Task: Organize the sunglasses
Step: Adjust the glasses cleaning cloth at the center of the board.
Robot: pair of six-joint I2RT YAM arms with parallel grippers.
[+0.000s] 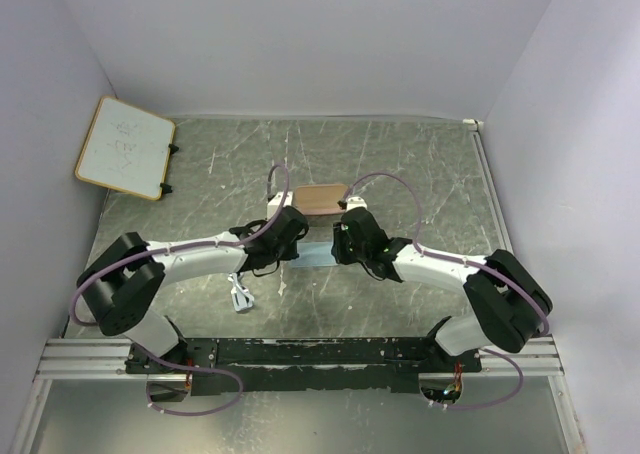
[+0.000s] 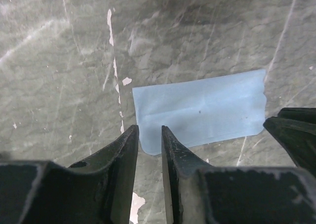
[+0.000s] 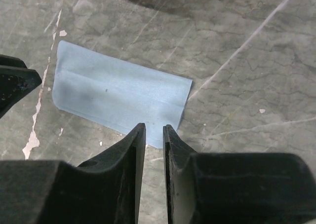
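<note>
Sunglasses [image 1: 240, 296] unheld, apart from left gripper [image 1: 296, 246]

Soft, even light throughout; a dark shadow crosses the table [image 3: 247, 61] in the right wrist view

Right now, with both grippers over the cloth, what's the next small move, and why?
Probably lift the left gripper straight up off the blue-grey cloth. Its jaws stand slightly apart with nothing between them, the cloth lies flat, and the white sunglasses lie loose near that arm's base, well apart from the tan-pink case.
</note>
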